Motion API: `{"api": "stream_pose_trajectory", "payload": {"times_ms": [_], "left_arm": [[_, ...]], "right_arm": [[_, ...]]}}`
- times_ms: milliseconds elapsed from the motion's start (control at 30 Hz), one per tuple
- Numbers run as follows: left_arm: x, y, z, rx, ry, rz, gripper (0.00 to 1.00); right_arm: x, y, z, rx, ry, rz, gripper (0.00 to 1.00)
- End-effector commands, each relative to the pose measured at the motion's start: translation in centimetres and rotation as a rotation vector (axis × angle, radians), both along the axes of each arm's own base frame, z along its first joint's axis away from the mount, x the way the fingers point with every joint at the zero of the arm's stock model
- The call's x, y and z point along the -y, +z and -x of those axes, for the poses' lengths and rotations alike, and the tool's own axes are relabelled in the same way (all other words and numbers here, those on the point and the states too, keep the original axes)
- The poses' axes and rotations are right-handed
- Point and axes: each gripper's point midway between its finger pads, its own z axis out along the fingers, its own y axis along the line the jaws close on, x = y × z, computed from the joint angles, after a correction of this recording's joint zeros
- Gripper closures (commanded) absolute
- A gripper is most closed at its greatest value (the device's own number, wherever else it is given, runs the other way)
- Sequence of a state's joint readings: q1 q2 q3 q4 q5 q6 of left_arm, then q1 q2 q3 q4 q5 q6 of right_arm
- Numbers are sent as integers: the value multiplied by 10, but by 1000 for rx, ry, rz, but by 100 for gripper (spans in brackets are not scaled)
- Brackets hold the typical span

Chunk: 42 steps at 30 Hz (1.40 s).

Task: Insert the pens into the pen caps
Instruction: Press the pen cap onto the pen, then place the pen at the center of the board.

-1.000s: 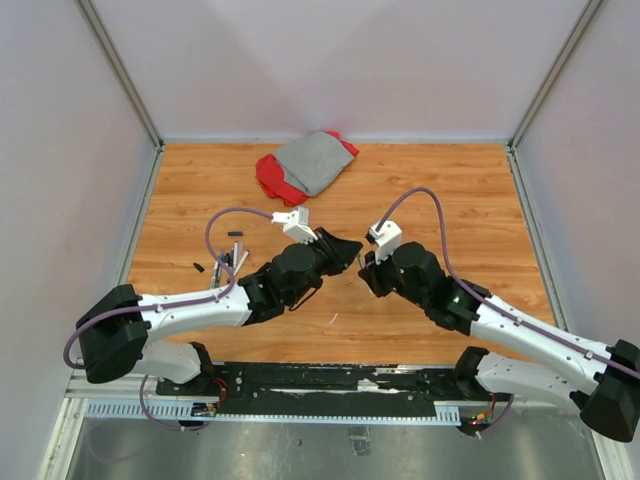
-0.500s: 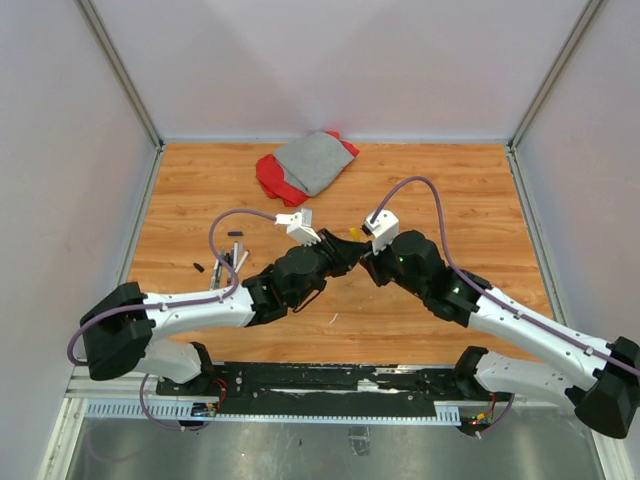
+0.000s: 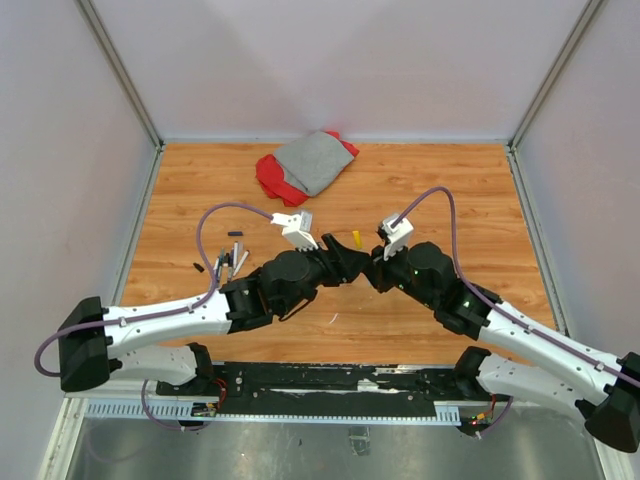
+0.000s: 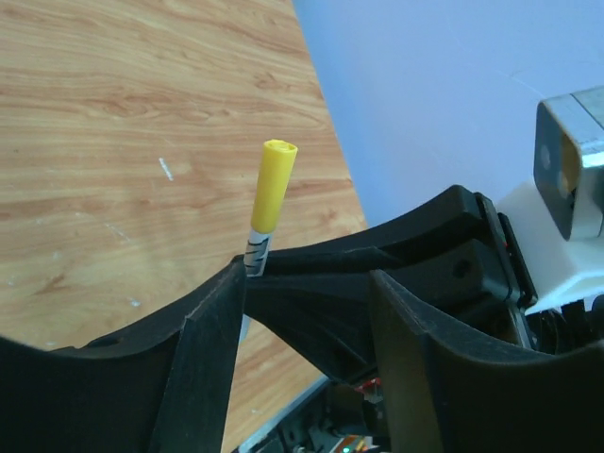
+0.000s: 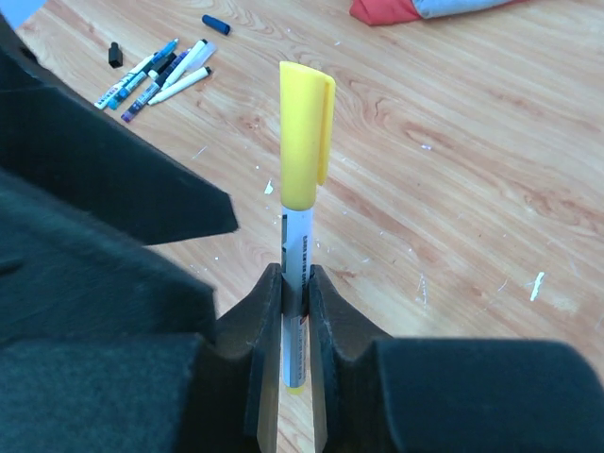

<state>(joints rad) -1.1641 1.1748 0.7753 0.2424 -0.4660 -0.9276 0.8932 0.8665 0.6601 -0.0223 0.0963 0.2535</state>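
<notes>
In the right wrist view my right gripper (image 5: 296, 276) is shut on the white barrel of a pen (image 5: 295, 247) that stands upright, with the yellow pen cap (image 5: 304, 132) seated on its top end. From the left wrist the same yellow cap (image 4: 272, 182) shows just beyond my left gripper (image 4: 304, 283), whose jaws stand apart and hold nothing. From above, the left gripper (image 3: 352, 264) and right gripper (image 3: 376, 271) meet at mid-table, with the yellow cap (image 3: 357, 238) poking up between them. Several other pens (image 3: 232, 262) lie bunched at the left, with two dark caps (image 3: 235, 234) (image 3: 198, 267) nearby.
A grey and red cloth (image 3: 305, 165) lies bunched at the back of the wooden table (image 3: 460, 200). Grey walls close in the left, right and back sides. A small white scrap (image 3: 334, 319) lies near the front. A blue cap (image 5: 215, 24) lies beyond the loose pens (image 5: 160, 74).
The left gripper has opened and let go of the yellow cap, which stays on the pen in the right gripper. Both grippers have risen slightly.
</notes>
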Motion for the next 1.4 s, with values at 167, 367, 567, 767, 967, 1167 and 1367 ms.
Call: {"api": "stream_pose_trajectory", "payload": {"times_ms": [167,367,567,767,967,1167,1367], "left_arm": [[-27,-23,7,-7,-29,-229,28],[-77,-32,-9,-34,68,-370,16],[-118,-35,-7,-29,151,-489,9],[-131,-42,0,-51,160,-498,9],[-142,-45,6,-72,173,-493,9],[-150,-44,8,-71,187,-480,9],[-153,-42,8,-75,198,-486,10]], "right_arm": [[29,-41,-22,-213,-209,21,99],[60,-76,-58,-390,-373,104,92],[81,-108,-98,-482,-446,216,89],[100,-133,-130,-595,-495,315,89],[112,-157,-155,-661,-526,404,89],[112,-173,-166,-696,-525,452,87],[112,-189,-164,-736,-521,475,86]]}}
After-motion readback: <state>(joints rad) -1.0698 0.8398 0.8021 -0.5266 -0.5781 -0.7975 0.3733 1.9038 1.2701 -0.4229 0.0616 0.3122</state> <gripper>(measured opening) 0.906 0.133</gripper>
